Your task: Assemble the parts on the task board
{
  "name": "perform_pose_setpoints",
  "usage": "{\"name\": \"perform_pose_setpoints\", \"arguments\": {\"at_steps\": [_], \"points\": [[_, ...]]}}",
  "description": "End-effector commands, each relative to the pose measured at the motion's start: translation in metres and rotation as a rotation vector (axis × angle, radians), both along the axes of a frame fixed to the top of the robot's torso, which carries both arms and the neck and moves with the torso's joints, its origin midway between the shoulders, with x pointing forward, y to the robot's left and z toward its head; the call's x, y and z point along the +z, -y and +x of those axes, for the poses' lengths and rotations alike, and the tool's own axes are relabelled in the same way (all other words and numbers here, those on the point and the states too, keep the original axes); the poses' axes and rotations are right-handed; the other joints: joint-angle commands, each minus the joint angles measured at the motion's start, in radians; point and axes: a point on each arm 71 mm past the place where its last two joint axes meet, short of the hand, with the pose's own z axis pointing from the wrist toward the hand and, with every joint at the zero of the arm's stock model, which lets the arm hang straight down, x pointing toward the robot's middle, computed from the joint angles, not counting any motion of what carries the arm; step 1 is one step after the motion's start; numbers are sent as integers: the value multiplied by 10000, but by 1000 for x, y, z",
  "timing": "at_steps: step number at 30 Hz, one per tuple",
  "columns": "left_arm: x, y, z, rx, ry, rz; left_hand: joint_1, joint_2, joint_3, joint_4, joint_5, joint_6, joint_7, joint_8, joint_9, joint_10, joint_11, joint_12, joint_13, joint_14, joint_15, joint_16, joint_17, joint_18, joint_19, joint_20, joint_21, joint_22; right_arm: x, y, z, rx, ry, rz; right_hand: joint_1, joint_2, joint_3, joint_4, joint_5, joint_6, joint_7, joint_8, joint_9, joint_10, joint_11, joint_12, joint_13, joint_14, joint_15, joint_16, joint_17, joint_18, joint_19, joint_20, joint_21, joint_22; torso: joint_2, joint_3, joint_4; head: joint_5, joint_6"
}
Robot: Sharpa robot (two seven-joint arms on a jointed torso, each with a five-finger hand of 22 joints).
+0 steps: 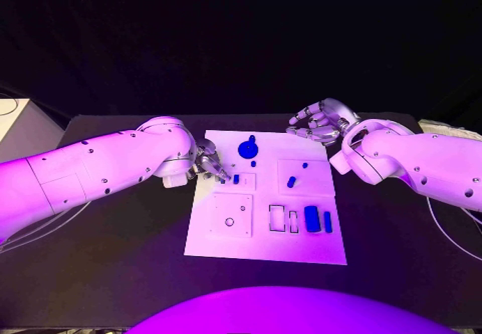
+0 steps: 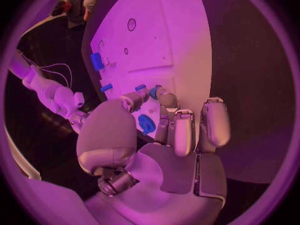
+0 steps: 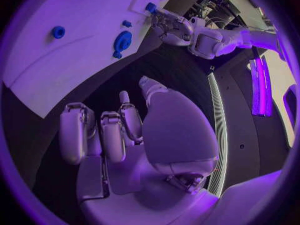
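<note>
The white task board (image 1: pixel 263 240) lies mid-table. My left hand (image 1: pixel 208 165) hovers over its left edge, fingers part open above a small blue part (image 1: pixel 236 179) at a square recess; in the left wrist view the thumb and a fingertip (image 2: pixel 164 97) stand apart near that part (image 2: pixel 153 90). My right hand (image 1: pixel 320 120) hovers off the board's far right corner, fingers apart and holding nothing. A round blue part with a stem (image 1: pixel 247 148) sits near the far edge, and it shows again (image 3: pixel 122 41) with the left hand (image 3: pixel 172 25) beyond it.
More blue parts stand on the board: a small dot (image 1: pixel 253 163), a short piece (image 1: pixel 291 181) and two upright blocks (image 1: pixel 311 218) at the near right beside outlined slots. A pale box (image 1: pixel 15 122) sits off the table's far left. Black table surrounds the board.
</note>
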Motion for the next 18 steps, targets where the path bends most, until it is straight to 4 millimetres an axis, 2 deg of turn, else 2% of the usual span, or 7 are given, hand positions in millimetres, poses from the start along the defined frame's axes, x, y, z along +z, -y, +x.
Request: {"name": "perform_pose_setpoints", "arguments": {"at_steps": [1, 8, 18], "points": [[-5, -6, 0, 85, -37, 451, -70, -32, -189, 81, -27, 16, 89, 68, -6, 8, 78, 61, -5, 863, 76, -21, 2096, 30, -29, 19, -26, 13, 0, -2, -1, 193, 27, -15, -106, -35, 39, -15, 39, -80, -24, 25, -14, -85, 4, -48, 517, 813, 41, -56, 1810, 69, 135, 26, -13, 1077, 2, 1, 6, -4, 2], [-5, -7, 0, 119, -5, 439, -87, -65, -747, 442, -28, 25, 98, 77, -5, 0, 89, 93, -19, 866, 84, -16, 2104, 31, -30, 22, -36, 14, 0, -2, -1, 197, 25, -16, -106, -35, 39, -15, 39, -80, -24, 25, -14, -85, 4, -48, 517, 813, 41, -56, 1810, 69, 135, 26, -13, 1077, 2, -3, 1, -2, 2], [-4, -8, 0, 175, 69, 381, -59, -44, -969, 596, -28, 28, 97, 81, -5, 0, 88, 107, -24, 867, 84, -14, 2106, 30, -25, 22, -35, 23, -1, -2, -1, 203, 5, -18, -106, -35, 39, -15, 39, -80, -24, 25, -14, -85, 4, -48, 517, 813, 41, -56, 1810, 69, 135, 26, -13, 1077, -1, -6, 3, -1, 2]]}}
